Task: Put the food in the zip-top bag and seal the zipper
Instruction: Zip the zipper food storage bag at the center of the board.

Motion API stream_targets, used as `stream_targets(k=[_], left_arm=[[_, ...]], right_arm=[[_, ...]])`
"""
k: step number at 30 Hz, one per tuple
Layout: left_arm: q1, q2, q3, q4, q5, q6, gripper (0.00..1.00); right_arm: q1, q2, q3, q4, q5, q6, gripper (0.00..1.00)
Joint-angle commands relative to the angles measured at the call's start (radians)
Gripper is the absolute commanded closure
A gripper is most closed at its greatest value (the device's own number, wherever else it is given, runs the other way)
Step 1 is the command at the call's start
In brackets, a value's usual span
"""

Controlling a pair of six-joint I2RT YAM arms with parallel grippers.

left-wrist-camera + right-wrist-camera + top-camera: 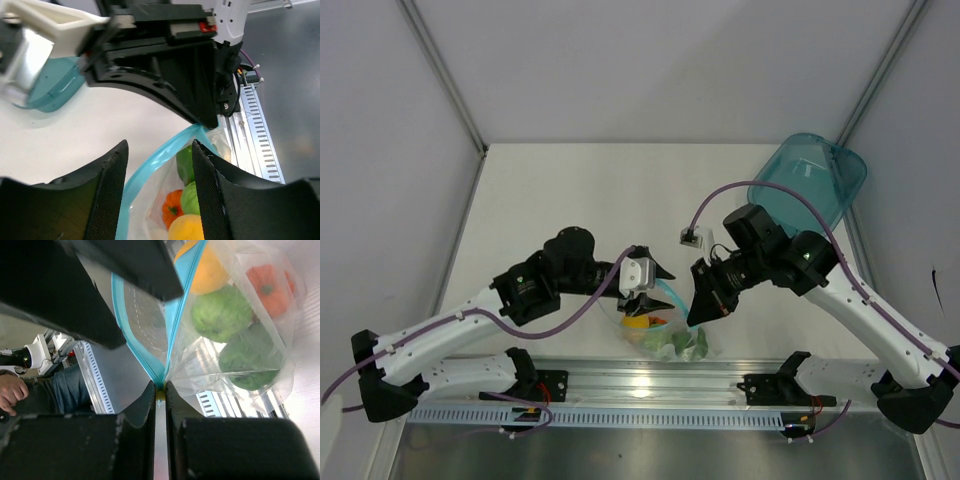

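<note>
The clear zip-top bag (692,348) lies at the table's near edge between both grippers. Inside it show the yellow food (210,271), the light green one (220,312), the dark green one (250,360) and the orange-red one (267,282). My right gripper (160,386) is shut on the end of the blue-teal zipper (175,315); it also shows in the top view (703,310). My left gripper (160,150) is open, and its fingers (112,170) straddle the zipper strip (150,167) without closing on it. In the top view the left gripper (642,292) hangs over the bag's left end.
A translucent teal bowl (815,180) lies tipped at the far right, also seen in the left wrist view (50,87). A metal rail (650,385) runs along the near edge just below the bag. My small white wrist camera sits behind the right gripper.
</note>
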Motion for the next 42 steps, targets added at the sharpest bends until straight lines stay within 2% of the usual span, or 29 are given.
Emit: stream_targets(k=[1, 6, 14, 21, 26, 29, 30, 32, 33, 34, 35, 38, 40, 42], left_arm=[[0.048, 0.017, 0.091, -0.048, 0.128, -0.008, 0.44], [0.065, 0.062, 0.14, -0.116, 0.127, 0.037, 0.44], [0.154, 0.143, 0.22, -0.28, 0.395, 0.075, 0.45], [0.157, 0.223, 0.228, -0.353, 0.463, 0.095, 0.42], [0.157, 0.229, 0.213, -0.337, 0.44, 0.077, 0.53], [0.157, 0.203, 0.185, -0.274, 0.389, 0.028, 0.61], [0.157, 0.177, 0.176, -0.251, 0.334, 0.008, 0.64], [0.152, 0.145, 0.121, -0.167, 0.258, -0.063, 0.78], [0.142, 0.108, 0.07, -0.113, 0.181, -0.102, 0.94], [0.129, 0.087, 0.049, -0.085, 0.127, -0.103, 0.94], [0.116, 0.067, 0.027, -0.056, 0.075, -0.133, 0.99], [0.036, -0.015, -0.066, 0.03, -0.086, -0.146, 0.99], [-0.007, -0.065, -0.123, 0.07, -0.135, -0.15, 0.99], [-0.016, -0.084, -0.171, 0.105, -0.123, -0.17, 0.91]], right_arm=[[0.009, -0.022, 0.023, -0.001, -0.014, -0.017, 1.0], [0.026, -0.017, 0.031, -0.003, -0.008, -0.023, 1.0], [0.044, -0.002, 0.035, -0.01, -0.008, -0.041, 1.0], [0.053, 0.004, 0.043, -0.006, -0.008, -0.046, 1.0], [0.055, 0.003, 0.04, -0.007, -0.002, -0.052, 1.0], [0.057, 0.001, 0.032, -0.007, 0.007, -0.055, 1.0], [0.057, 0.001, 0.032, -0.01, 0.016, -0.055, 1.0], [0.057, 0.001, 0.032, -0.007, 0.022, -0.054, 1.0], [0.057, 0.0, 0.028, -0.004, 0.022, -0.051, 1.0], [0.055, 0.0, 0.025, -0.001, 0.022, -0.051, 1.0], [0.055, -0.002, 0.022, 0.01, 0.024, -0.043, 1.0], [0.055, 0.006, 0.014, 0.017, 0.019, -0.023, 1.0], [0.053, 0.012, 0.009, 0.025, 0.016, -0.009, 1.0], [0.05, 0.018, 0.003, 0.033, 0.01, 0.014, 1.0]])
